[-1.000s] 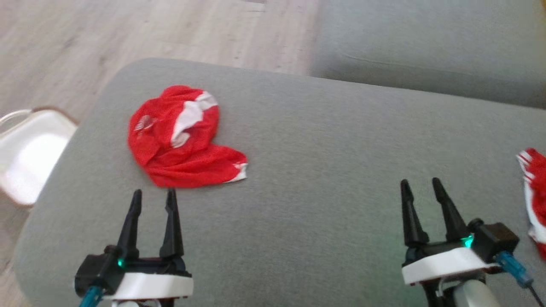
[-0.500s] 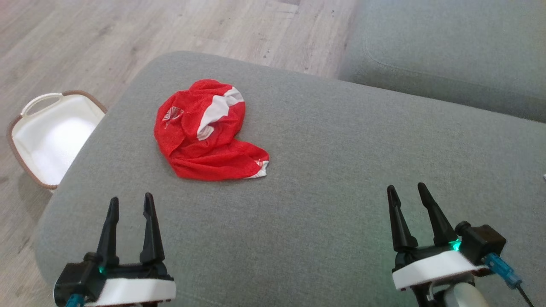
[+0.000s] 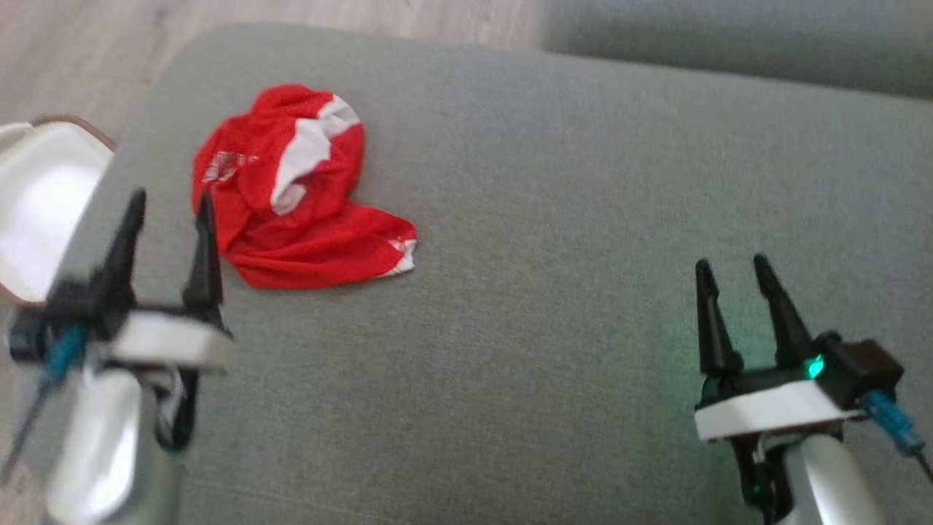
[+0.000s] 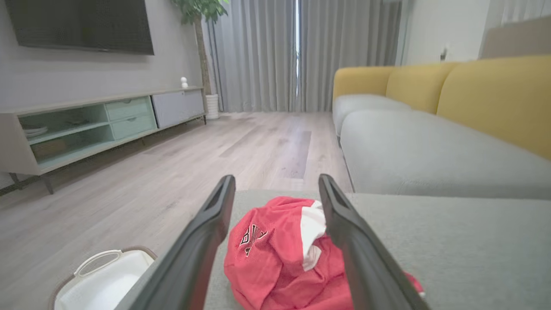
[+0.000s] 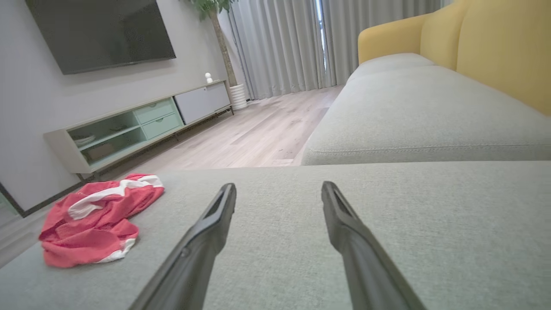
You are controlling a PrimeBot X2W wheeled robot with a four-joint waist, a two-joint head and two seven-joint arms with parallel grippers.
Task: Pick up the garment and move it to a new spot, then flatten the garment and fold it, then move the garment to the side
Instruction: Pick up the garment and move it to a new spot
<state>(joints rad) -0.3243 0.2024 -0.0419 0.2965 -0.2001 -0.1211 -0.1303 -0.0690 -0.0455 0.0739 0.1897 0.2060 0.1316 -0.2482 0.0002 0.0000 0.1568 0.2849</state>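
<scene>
the left gripper (image 3: 172,197), 2 tapered matte black fingers spread wide and empty, stands blurred at the left of the head view, its inner tip overlapping the garment's (image 3: 291,211) edge, contact impossible to judge; the right gripper (image 3: 732,262), equally wide and empty, points up the frame at lower right over bare cushion (image 3: 547,219). the garment, a crumpled red mesh heap with white panels and an unreadable crest, lies at upper left on that rounded grey woven cushion. a white basket (image 3: 36,204) with a brown rim is cut off by the left edge, and both pale forearms run off the bottom.
</scene>
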